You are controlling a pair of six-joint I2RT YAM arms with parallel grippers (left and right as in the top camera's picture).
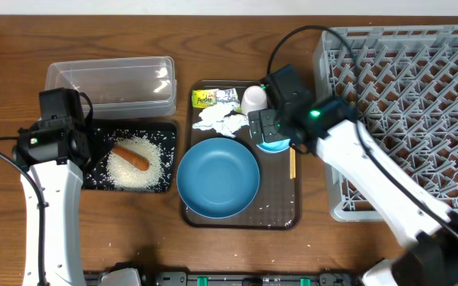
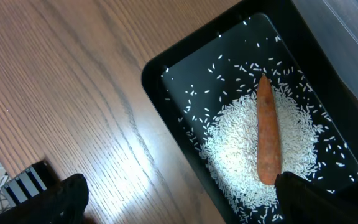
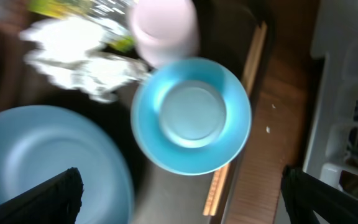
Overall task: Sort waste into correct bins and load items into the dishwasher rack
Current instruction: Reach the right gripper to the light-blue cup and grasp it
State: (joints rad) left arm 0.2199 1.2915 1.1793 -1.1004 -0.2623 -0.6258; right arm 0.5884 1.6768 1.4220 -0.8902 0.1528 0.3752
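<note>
Loose white rice (image 1: 137,173) and an orange carrot stick (image 1: 132,156) lie in the black tray (image 1: 165,131). My left gripper (image 1: 78,137) hangs open high above that tray's left end, holding nothing (image 2: 179,199). On the brown serving tray (image 1: 281,213) sit the dark-blue bowl (image 1: 218,176), crumpled tissue (image 1: 219,119), the wrapper (image 1: 209,98) and a white cup (image 1: 253,98). My right gripper (image 1: 273,129) is open above the small light-blue bowl (image 3: 191,115), clear of it. Chopsticks (image 3: 253,62) lie along the serving tray's right side.
The clear tub (image 1: 110,65) stands behind the black tray. The grey dishwasher rack (image 1: 404,95) fills the right side, with a strip of wooden table (image 3: 272,143) between it and the serving tray. Stray rice grains dot the black tray.
</note>
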